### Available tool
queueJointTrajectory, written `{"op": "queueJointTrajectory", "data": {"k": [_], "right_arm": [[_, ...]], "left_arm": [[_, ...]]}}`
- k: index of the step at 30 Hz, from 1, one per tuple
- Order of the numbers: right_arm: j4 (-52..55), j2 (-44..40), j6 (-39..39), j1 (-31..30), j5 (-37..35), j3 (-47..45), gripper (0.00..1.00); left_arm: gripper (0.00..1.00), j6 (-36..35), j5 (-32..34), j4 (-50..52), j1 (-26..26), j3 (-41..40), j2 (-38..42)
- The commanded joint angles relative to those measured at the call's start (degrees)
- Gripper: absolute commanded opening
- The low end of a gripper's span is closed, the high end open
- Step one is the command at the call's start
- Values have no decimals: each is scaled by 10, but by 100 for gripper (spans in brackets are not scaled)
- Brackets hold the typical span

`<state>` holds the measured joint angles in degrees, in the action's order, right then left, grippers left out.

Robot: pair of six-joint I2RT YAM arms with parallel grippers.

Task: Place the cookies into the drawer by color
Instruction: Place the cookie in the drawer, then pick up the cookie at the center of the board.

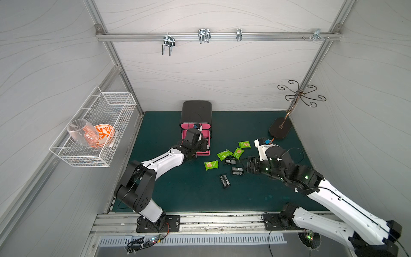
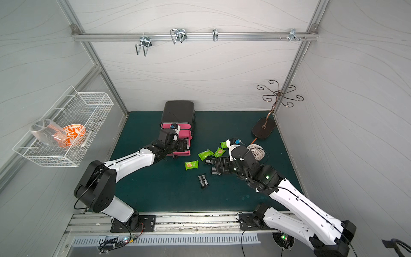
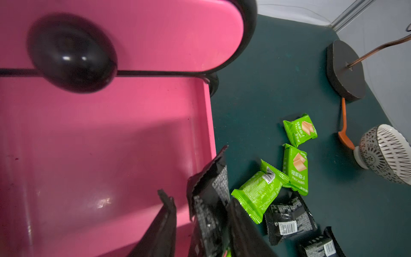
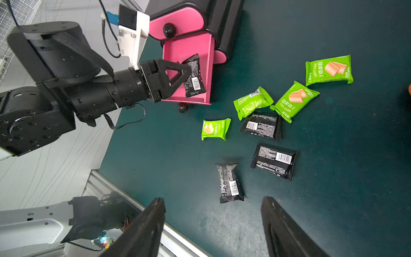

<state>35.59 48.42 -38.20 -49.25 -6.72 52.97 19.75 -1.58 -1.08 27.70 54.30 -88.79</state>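
One white wire basket [image 1: 84, 158] hung on the left wall. Both top views showed the left gripper [image 4: 188, 69] beside its wrist camera. The right wrist view showed it over the drawer's [image 1: 196, 111] pulled-out pink tray [image 4: 178, 51], jaws slightly apart around a black packet [image 4: 193, 77]. Four green cookies [image 4: 253, 102] and three black ones [image 4: 274, 160] lay loose on the dark green counter [image 1: 178, 189]. The right gripper [image 4: 212, 199] hovered near them, jaws wide apart. Farther right, a patterned bowl [image 3: 387, 153] was cut off beside a dark stand [image 3: 344, 71].
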Motion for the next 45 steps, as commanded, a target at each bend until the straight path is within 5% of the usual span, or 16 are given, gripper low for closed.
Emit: {"op": "queueJointTrajectory", "data": {"k": [1, 9, 14, 19, 23, 25, 26, 28, 29, 33, 37, 42, 45], "right_arm": [[5, 1, -5, 1, -3, 14, 73], [-17, 17, -10, 1, 14, 11, 73], [-17, 26, -8, 1, 21, 15, 73], [4, 10, -6, 1, 11, 20, 73], [7, -8, -11, 1, -7, 10, 73], [-1, -10, -15, 1, -5, 4, 73], [-5, -7, -15, 1, 0, 3, 73], [-6, 4, -15, 1, 6, 8, 73], [-6, 11, -15, 0, 10, 13, 73], [-6, 30, -11, 1, 22, 24, 73], [-7, 29, -10, 1, 20, 22, 73], [-6, 19, -11, 1, 12, 14, 73], [-7, 16, -11, 1, 6, 10, 73]], "left_arm": [[42, 23, -17, -11, 5, -6, 65], [41, -17, 95, 53, 22, -20, 116], [45, 9, 28, 114, -27, 49, 30], [88, -10, -24, 182, -34, 121, -26], [99, -21, -10, 197, -34, 123, -21], [90, -26, 8, 239, -34, 142, -33], [72, -27, 15, 255, -34, 150, -38], [10, -21, 19, 261, -34, 150, -43], [0, -21, 19, 264, -34, 150, -47], [0, -18, 17, 273, -34, 159, -56], [30, -14, 16, 257, -34, 148, -34], [33, 26, -12, 230, -19, 119, 45], [35, 55, 6, 207, 39, 87, 106]]}}
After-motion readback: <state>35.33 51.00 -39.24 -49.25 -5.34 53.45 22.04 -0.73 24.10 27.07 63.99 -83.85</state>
